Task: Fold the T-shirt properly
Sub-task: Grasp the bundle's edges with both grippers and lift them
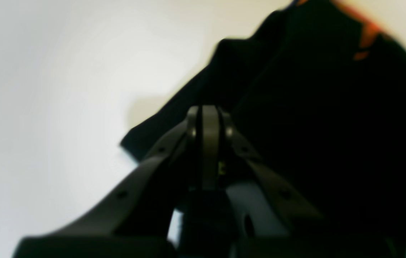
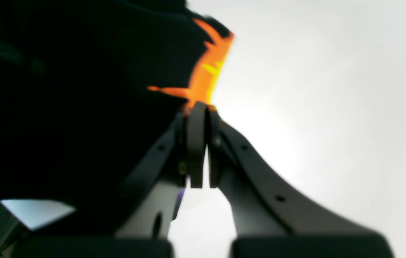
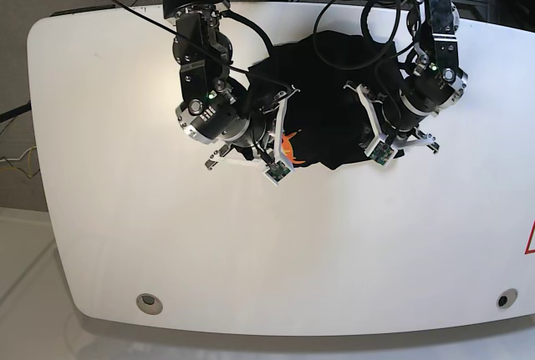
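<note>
The black T-shirt (image 3: 326,101) lies bunched on the white table (image 3: 125,210), between the two arms; the left gripper (image 1: 206,114) has its jaws pressed together, with dark cloth lying just beyond and to the right of its tips (whether any fabric is pinched between them is hard to tell in the blur); the right gripper (image 2: 200,107) is likewise closed, its tips well above the shirt's edge at the orange jagged print (image 2: 206,71), the black cloth spreading off to its left, bare table to its right.
</note>
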`<state>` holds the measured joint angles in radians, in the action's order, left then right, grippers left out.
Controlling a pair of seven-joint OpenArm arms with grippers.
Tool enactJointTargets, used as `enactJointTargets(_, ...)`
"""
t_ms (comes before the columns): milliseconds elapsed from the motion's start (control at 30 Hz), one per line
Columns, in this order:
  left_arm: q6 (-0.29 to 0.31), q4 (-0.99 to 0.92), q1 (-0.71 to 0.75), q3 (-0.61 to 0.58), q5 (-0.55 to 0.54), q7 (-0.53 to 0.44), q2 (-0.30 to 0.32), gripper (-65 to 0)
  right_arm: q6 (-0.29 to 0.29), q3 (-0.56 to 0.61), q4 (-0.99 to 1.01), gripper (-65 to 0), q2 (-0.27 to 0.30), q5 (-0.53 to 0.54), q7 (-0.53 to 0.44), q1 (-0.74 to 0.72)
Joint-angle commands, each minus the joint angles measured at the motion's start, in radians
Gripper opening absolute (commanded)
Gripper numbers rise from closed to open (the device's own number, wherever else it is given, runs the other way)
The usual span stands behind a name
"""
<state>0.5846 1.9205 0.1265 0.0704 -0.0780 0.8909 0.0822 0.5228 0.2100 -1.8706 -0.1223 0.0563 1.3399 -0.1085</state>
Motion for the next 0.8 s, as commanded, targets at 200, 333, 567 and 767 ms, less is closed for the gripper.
enactJointTargets(200, -0.002, 0.018, 0.026, -0.001, -0.006, 0.003, -0.029, -65.0, 0.000, 0.003, -0.008, -65.0, -0.018, 0.017, -0.032, -0.036)
enactJointTargets(333, -0.002, 0.018, 0.028, -0.001, -0.006, 0.026, -0.058, -65.0, 0.000, 0.003, -0.008, -65.0, -0.020, 0.017, -0.041, -0.040)
enactJointTargets(567, -0.002, 0.015, 0.038, -0.001, -0.006, 0.047, -0.111, -65.0, 0.000, 0.001, -0.013, -65.0, -0.020, 0.015, -0.041, -0.038)
enactJointTargets(767, -0.002, 0.014, 0.049, -0.025, -0.003, 0.047, -0.124, -65.0, 0.000, -0.031, -0.014, -65.0, -0.020, 0.015, -0.041, -0.033)
